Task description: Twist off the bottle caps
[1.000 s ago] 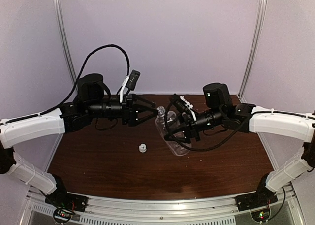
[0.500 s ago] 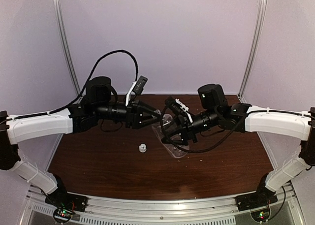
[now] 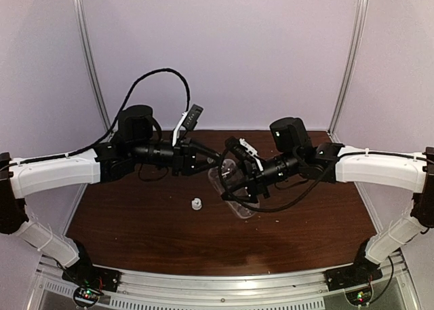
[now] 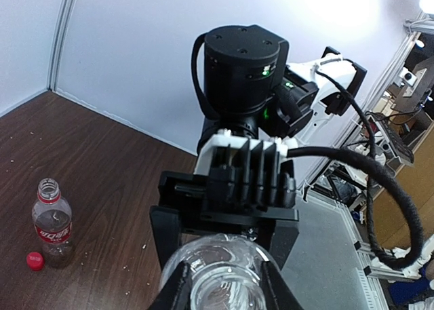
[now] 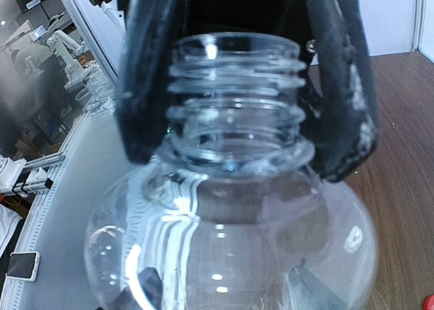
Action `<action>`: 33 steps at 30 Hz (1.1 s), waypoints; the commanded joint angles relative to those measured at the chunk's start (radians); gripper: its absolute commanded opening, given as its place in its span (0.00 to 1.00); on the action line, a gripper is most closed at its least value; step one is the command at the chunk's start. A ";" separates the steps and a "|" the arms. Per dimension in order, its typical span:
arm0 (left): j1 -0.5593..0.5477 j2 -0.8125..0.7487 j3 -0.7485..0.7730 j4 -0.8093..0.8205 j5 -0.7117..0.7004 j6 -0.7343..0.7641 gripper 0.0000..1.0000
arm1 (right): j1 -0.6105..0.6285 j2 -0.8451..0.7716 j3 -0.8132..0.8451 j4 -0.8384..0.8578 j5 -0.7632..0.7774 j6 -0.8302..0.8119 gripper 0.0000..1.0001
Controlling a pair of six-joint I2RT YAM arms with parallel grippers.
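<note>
The taller plain bottle (image 3: 229, 169) hangs tilted over the table between both arms, its threaded neck (image 5: 234, 86) bare and open. My left gripper (image 4: 225, 289) is shut on that neck, one dark finger (image 5: 146, 86) on each side of it. My right gripper (image 5: 232, 289) straddles the bottle's body, fingertips (image 5: 146, 286) low on either side; contact is unclear. A white cap (image 3: 196, 203) lies loose on the table. In the left wrist view the shorter red-labelled bottle (image 4: 51, 222) stands upright and uncapped, with the red cap (image 4: 34, 259) lying beside it.
The dark wooden table (image 3: 135, 222) is enclosed by pale walls and two metal corner posts (image 3: 91, 66). A black cable (image 3: 156, 76) loops above the left arm. Small crumbs speckle the wood near the labelled bottle.
My left gripper swung right to the bottle's neck and closed on it. The right arm shifted slightly left with the bottle, and its jaws have widened.
</note>
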 commanded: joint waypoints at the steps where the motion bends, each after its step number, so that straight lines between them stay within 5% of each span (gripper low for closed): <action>1: 0.001 -0.031 0.036 -0.041 -0.049 0.049 0.00 | 0.003 -0.022 0.029 0.017 0.118 0.021 0.72; 3: 0.008 -0.051 0.036 -0.074 -0.084 0.067 0.00 | 0.000 -0.031 0.026 0.013 0.157 0.024 0.87; 7: 0.039 -0.095 0.049 -0.191 -0.186 0.108 0.00 | -0.013 -0.061 0.012 0.005 0.214 0.031 1.00; 20: 0.092 -0.100 0.138 -0.498 -0.732 0.300 0.00 | -0.067 -0.145 -0.043 0.034 0.343 0.121 1.00; 33: 0.139 0.116 0.163 -0.362 -0.812 0.334 0.00 | -0.075 -0.182 -0.105 0.074 0.366 0.149 1.00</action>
